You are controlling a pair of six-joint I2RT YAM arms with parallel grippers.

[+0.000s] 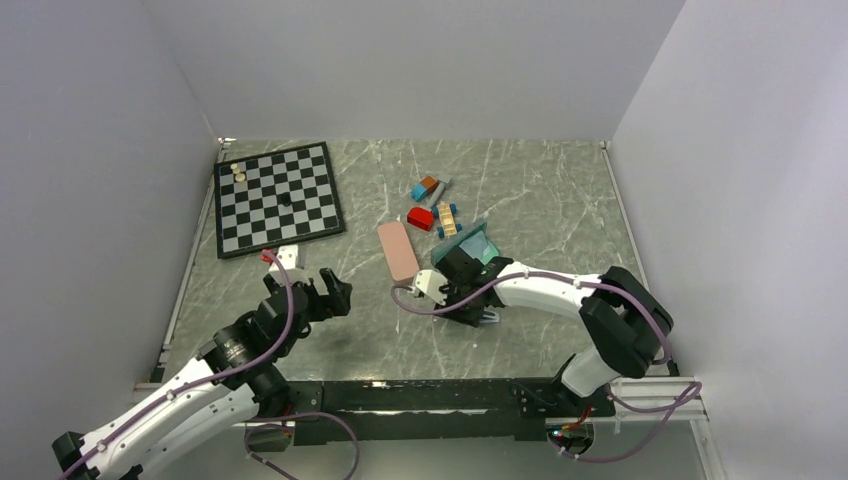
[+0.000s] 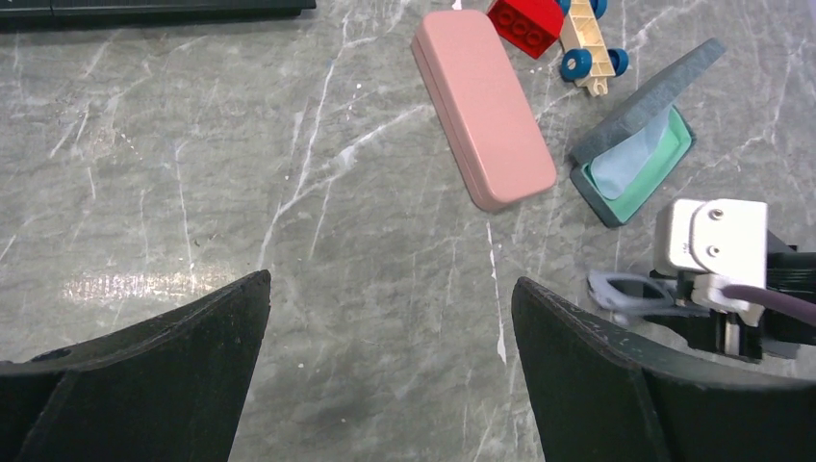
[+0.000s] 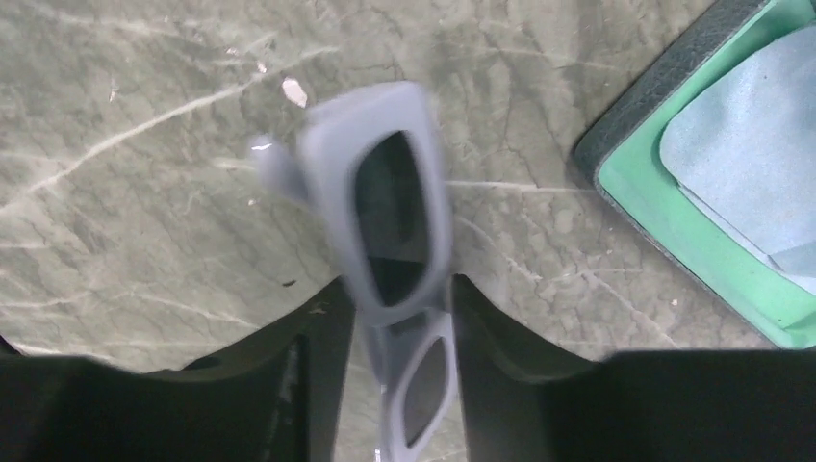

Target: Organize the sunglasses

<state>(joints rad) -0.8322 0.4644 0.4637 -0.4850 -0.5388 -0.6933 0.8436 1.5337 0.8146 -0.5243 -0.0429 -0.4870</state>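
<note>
Sticking out past the right gripper [image 3: 399, 287], the pale grey sunglasses [image 3: 385, 207] are pinched by the frame between its jaws, which are partly closed on them. The glasses are seen a bit blurred over the counter [image 3: 144, 192], just beside the open case [image 3: 664, 231] with green inside, where a blue cloth [image 3: 751, 154] is laid. The left gripper [image 2: 390, 375] is held above the counter with its jaws spread wide and nothing between them. A shut pink case [image 2: 484, 106] is lying near the open one.
</note>
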